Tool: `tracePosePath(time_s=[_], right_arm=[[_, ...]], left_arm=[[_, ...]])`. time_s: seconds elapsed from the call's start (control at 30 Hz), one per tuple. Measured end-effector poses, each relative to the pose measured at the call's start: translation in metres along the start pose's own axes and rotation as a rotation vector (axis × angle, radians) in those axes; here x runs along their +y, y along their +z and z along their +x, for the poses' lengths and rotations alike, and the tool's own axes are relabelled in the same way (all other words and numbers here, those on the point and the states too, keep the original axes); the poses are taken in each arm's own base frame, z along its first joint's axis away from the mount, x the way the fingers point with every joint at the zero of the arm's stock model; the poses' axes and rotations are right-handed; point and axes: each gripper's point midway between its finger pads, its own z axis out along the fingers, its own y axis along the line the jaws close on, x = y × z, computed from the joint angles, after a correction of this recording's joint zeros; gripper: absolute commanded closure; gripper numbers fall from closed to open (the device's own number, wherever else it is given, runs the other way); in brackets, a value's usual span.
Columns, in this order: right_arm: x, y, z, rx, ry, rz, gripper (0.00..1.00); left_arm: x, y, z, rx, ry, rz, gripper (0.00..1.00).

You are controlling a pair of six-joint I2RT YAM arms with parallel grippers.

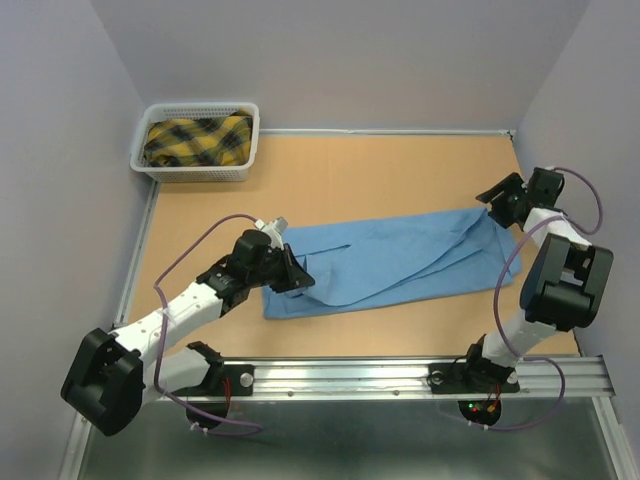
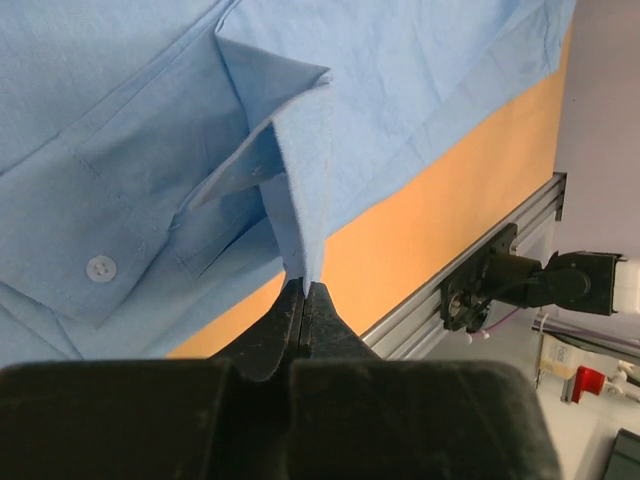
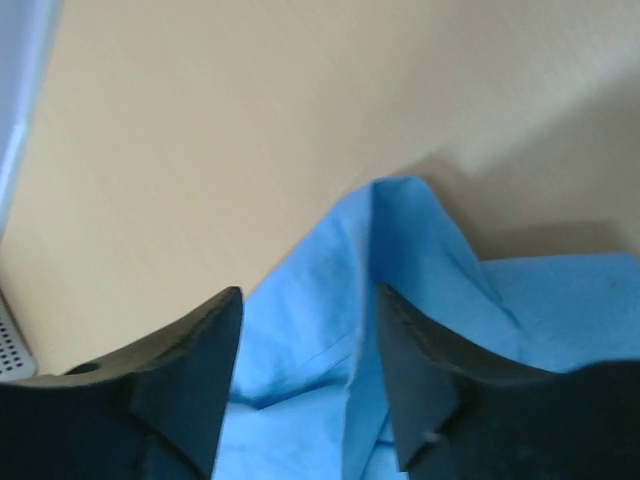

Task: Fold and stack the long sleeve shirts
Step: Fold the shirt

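**On the table point(image 1: 350, 170), 1 light blue shirt point(image 1: 390, 265) pinched at its left end**

Across the middle of the tan table, the light blue shirt lies spread lengthwise between the 2 arms. At its left end, the left gripper point(image 2: 305, 292) is clamped tight on a raised fold of the cloth, near a white button point(image 2: 100, 267). At the right end, the right gripper point(image 3: 310, 300) stands with jaws apart over a peaked corner of the shirt, holding nothing. A white basket point(image 1: 200, 108) containing a yellow plaid cloth point(image 1: 195, 140) sits in the far left corner.
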Motion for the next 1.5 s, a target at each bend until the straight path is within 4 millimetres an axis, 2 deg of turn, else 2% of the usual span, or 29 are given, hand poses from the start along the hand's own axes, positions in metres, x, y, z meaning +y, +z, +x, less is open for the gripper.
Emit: tracePosePath(time_s=[0.1,0.17,0.2,0.23,0.3,0.33,0.37,0.43,0.5,0.53,0.57,0.7,0.83,0.9,1.07,1.2,1.27,1.33,1.4,1.5], right_arm=[[0.024,-0.029,-0.017,-0.079,-0.038,-0.055,0.34],[0.036,-0.049,-0.021,-0.121,-0.056,-0.089,0.34],[0.04,-0.054,-0.02,-0.129,-0.061,-0.098,0.34],[0.043,-0.062,-0.019,-0.142,-0.064,-0.108,0.34],[0.043,-0.069,-0.012,-0.145,-0.064,-0.112,0.34],[0.04,-0.071,-0.006,-0.143,-0.061,-0.105,0.34],[0.036,-0.071,-0.001,-0.138,-0.056,-0.096,0.34],[0.024,-0.069,0.012,-0.114,-0.042,-0.063,0.34],[0.012,-0.066,0.024,-0.09,-0.028,-0.03,0.35],[0.006,-0.065,0.029,-0.078,-0.022,-0.013,0.35],[0.002,-0.064,0.034,-0.068,-0.018,-0.001,0.35],[-0.003,-0.063,0.041,-0.056,-0.019,0.03,0.35],[0.0,-0.062,0.044,-0.053,-0.031,0.029,0.36],[0.001,-0.061,0.046,-0.05,-0.036,0.028,0.37],[-0.001,-0.061,0.048,-0.047,-0.022,0.037,0.38],[0.0,-0.063,0.048,-0.05,-0.008,0.04,0.39],[0.0,-0.064,0.048,-0.051,-0.005,0.039,0.39],[0.0,-0.064,0.049,-0.048,0.0,0.04,0.39],[0.001,-0.064,0.05,-0.045,0.0,0.04,0.39],[0.0,-0.063,0.052,-0.041,-0.001,0.045,0.39]], left_arm=[[-0.004,-0.004,-0.006,-0.033,0.013,0.007,1.0],[-0.005,-0.004,-0.009,-0.043,0.016,0.006,1.0],[-0.005,-0.004,-0.01,-0.047,0.017,0.006,0.97],[-0.007,-0.005,-0.011,-0.05,0.018,0.007,0.89],[-0.011,-0.005,-0.014,-0.056,0.024,0.014,0.84],[-0.014,-0.005,-0.016,-0.057,0.027,0.02,0.82],[-0.017,-0.006,-0.017,-0.061,0.03,0.024,0.71],[-0.02,-0.008,-0.02,-0.07,0.034,0.026,0.57],[-0.013,-0.017,-0.019,-0.092,0.012,-0.02,0.36],[-0.011,-0.019,-0.02,-0.099,0.011,-0.031,0.36],[-0.008,-0.026,-0.022,-0.13,0.001,-0.058,0.29],[0.0,-0.052,-0.036,-0.259,-0.014,-0.117,0.27],[0.006,-0.05,-0.044,-0.267,0.033,-0.176,0.26],[0.0,-0.041,-0.053,-0.244,0.102,-0.181,0.25],[-0.023,0.012,-0.083,-0.115,0.303,-0.157,0.25],[-0.067,0.062,-0.125,-0.083,0.467,-0.052,0.31],[-0.087,0.086,-0.137,-0.071,0.519,0.011,0.35],[-0.097,0.108,-0.143,-0.047,0.547,0.052,0.37],[-0.105,0.138,-0.144,-0.008,0.563,0.097,0.38],[-0.103,0.171,-0.135,0.049,0.563,0.127,0.4]])
